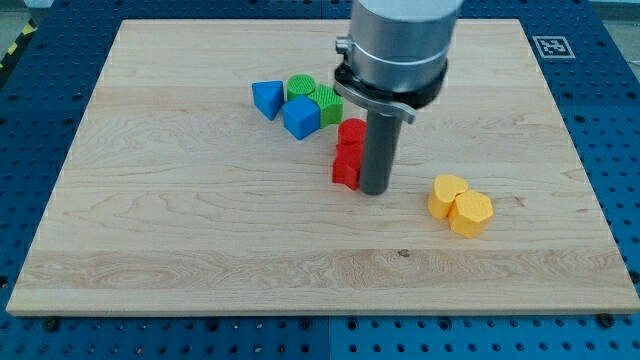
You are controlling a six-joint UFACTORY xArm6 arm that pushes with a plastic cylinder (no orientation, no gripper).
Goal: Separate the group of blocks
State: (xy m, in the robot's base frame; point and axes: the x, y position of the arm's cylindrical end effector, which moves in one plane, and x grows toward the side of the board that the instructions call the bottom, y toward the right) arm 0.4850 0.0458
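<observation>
now my tip rests on the board, touching the red blocks' right side

My tip touches the red blocks from the view's right. Above-left on the surface, the blue triangle, blue cube and two green blocks huddle together. The two yellow blocks lie well right.

Pale wooden board with fine grain, on a blue perforated table. Blue triangular block, blue cube; ribbed green blocks. Red blocks. Yellow blocks. Dark grey rod, my tip.
</observation>
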